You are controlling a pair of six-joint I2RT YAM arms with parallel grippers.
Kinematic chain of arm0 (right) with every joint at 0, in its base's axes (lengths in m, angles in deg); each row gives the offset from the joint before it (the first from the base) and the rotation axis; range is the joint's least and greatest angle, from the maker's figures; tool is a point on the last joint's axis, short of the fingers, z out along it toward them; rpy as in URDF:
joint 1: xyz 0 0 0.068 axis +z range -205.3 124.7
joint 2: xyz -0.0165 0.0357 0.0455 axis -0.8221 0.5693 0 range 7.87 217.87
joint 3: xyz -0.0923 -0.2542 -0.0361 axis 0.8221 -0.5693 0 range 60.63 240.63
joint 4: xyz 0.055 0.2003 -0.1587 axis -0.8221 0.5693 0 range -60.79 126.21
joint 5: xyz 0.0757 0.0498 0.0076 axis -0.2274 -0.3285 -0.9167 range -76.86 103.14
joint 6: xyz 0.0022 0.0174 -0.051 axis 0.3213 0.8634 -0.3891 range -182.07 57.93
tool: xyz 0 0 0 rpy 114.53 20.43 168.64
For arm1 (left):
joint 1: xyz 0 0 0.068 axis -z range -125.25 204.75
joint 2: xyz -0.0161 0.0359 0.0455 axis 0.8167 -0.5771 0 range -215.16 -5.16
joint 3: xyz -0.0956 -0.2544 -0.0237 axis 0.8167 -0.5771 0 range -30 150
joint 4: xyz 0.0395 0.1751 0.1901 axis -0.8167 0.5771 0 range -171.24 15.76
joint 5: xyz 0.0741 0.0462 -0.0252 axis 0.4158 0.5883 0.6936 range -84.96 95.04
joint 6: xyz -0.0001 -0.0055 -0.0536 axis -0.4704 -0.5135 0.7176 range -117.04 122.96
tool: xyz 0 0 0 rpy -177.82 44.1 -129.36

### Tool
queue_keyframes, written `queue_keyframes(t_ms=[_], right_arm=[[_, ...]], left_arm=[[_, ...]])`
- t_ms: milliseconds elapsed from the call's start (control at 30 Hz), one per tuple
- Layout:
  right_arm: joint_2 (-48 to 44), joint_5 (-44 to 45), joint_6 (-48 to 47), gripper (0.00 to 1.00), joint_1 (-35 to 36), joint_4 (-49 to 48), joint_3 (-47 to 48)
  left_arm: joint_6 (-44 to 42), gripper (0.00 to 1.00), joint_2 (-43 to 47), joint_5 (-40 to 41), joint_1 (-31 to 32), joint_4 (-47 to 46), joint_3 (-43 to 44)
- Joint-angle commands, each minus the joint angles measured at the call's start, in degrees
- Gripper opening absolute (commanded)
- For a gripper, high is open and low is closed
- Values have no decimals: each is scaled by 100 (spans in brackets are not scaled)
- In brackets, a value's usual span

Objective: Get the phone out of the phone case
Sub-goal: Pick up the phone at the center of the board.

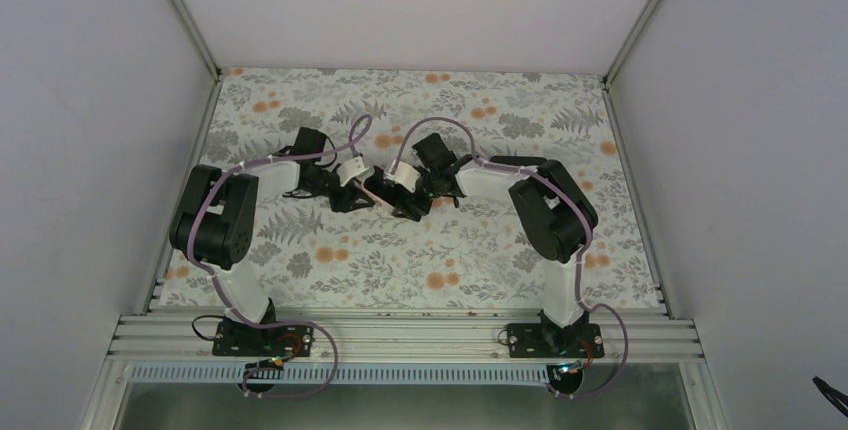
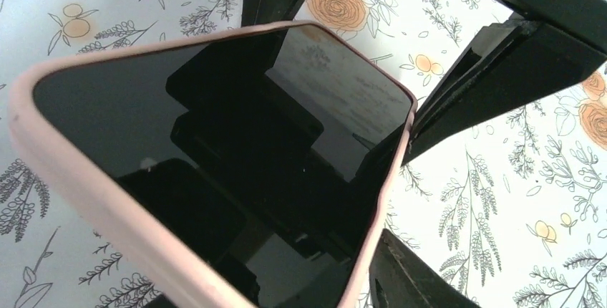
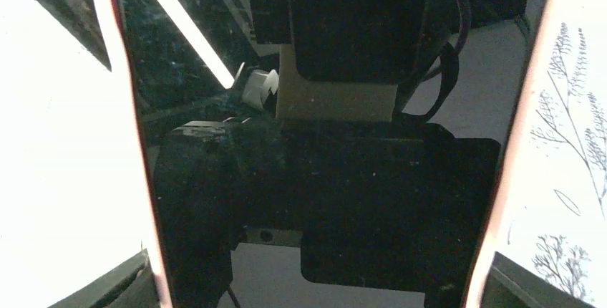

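Now, both arms reach inward and meet over the middle of the worktop.
Worktop: floral-patterned sheet, with white walls along the left, far and right edges.
Left arm: elbow near the left edge, forearm pointing toward the centre.
Right arm: mirrors it from the right edge.
Phone case: pale pink shell between the two grippers, about midway between the left and right edges and a little nearer the far edge than the near one. It is tilted, not lying flat on the worktop.
Phone: seated in the case, with pink rim along every visible edge. The black glass reflects the cameras.
Right gripper: fingers clamped on the case's two long sides, one on each.
Left gripper: one finger sits just beside the case edge. The other is hidden behind the phone, so I cannot tell whether it is gripping.
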Motion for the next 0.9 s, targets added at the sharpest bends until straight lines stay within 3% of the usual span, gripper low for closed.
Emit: queue_keyframes(t_ms=[0,167,333,400,667,767,867], right_arm=[[-554,127,55,66,-52,-348,-104],[-981,-4,90,67,-380,-288,-140],[-1461,295,-132,68,-549,-222,-285],[-1689,522,-243,68,-550,-315,-415],[-2388,1586,-542,69,-400,-1057,-1003],[-2546,1976,-664,68,-207,-1314,-1187],[-2633,2381,-837,68,11,-1499,-1279]], left_arm=[[-244,44,0,-278,26,280,109],[-880,61,183,-239,2,1045,72],[-1495,85,674,-204,-189,2012,-41],[-1646,99,857,-398,-351,2408,97],[-1979,100,791,-1876,-924,3985,1564],[-1639,100,492,-2323,-909,4040,2051],[-873,100,368,-2409,-754,3401,2172]])
